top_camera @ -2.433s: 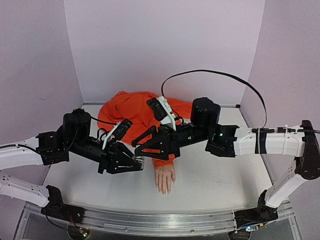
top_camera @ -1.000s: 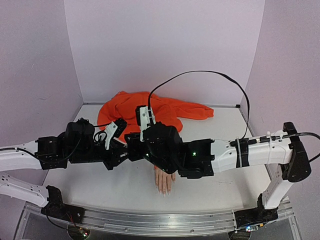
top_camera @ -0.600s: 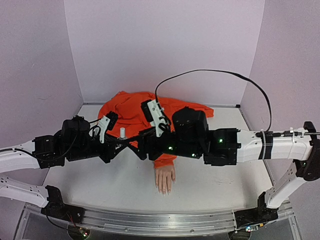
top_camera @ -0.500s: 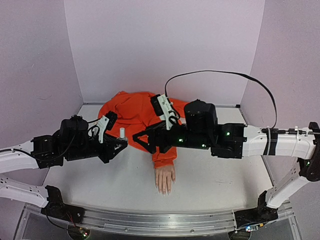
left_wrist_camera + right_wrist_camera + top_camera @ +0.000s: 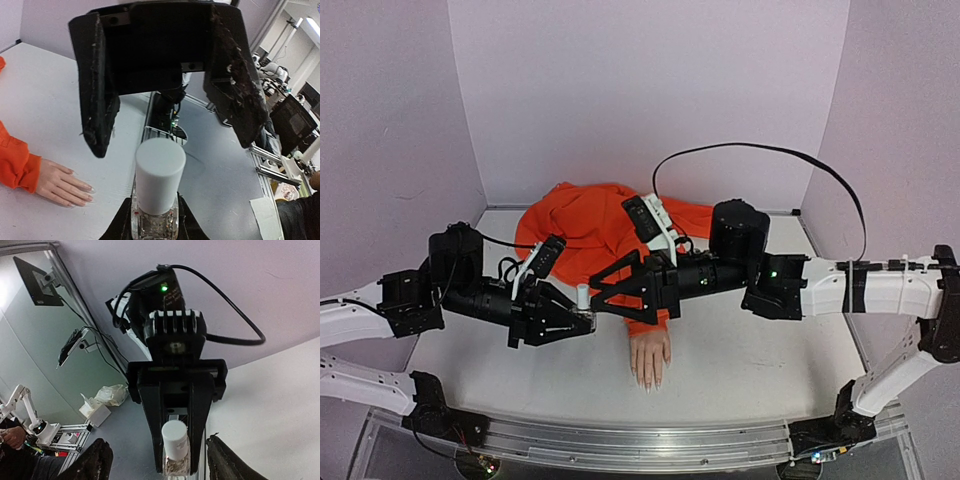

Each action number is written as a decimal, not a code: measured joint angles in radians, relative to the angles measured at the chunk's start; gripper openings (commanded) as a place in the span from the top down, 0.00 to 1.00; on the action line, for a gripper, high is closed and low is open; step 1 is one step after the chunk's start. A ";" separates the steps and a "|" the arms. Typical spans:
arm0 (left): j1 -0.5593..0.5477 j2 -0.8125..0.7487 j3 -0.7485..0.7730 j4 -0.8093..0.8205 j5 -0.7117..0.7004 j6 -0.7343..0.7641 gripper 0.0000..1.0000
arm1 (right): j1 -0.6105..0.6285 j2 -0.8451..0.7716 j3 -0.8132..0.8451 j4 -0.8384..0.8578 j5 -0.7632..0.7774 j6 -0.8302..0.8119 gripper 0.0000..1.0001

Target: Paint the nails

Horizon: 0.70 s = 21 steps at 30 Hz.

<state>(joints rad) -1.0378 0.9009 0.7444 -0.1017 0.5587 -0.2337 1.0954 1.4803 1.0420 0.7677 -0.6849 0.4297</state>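
right gripper (image 5: 159, 457): jaws wide apart
bottle (image 5: 175, 437): white cap, clamped in left gripper (image 5: 176, 462)
wall (image 5: 260, 280): lilac behind

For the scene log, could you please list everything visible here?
bottle: one, clear with white cap, held above the table
mannequin hand: one, skin-toned, flat on the table
nails: pale, on its fingertips; count unclear
sleeve: one, orange, behind the hand
cable: one, black, looping at the back
table: one, white
left gripper: shut on the bottle
right gripper: open, fingers either side of the cap
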 measured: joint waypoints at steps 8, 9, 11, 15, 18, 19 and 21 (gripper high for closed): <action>-0.002 0.063 0.007 0.034 0.143 -0.003 1.00 | 0.001 0.096 0.029 0.105 -0.122 0.058 0.68; -0.002 0.064 0.007 0.040 0.150 -0.003 1.00 | 0.001 0.104 0.031 0.110 -0.132 0.066 0.71; -0.002 0.064 0.007 0.048 0.160 -0.002 1.00 | 0.001 0.111 0.034 0.124 -0.145 0.077 0.74; -0.002 0.064 0.007 0.060 0.179 -0.002 1.00 | 0.001 0.113 0.038 0.149 -0.166 0.091 0.90; -0.002 0.064 0.007 0.062 0.191 -0.003 1.00 | 0.001 0.121 0.046 0.155 -0.185 0.100 1.00; -0.002 0.064 0.007 0.062 0.191 -0.003 1.00 | 0.001 0.125 0.048 0.158 -0.190 0.098 1.00; -0.002 0.063 0.007 0.060 0.182 -0.002 1.00 | 0.000 0.132 0.049 0.168 -0.194 0.099 1.00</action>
<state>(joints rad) -1.0397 0.9634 0.7517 -0.0418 0.7410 -0.2356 1.0954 1.6123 1.0912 0.9356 -0.8791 0.5285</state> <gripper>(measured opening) 0.215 0.144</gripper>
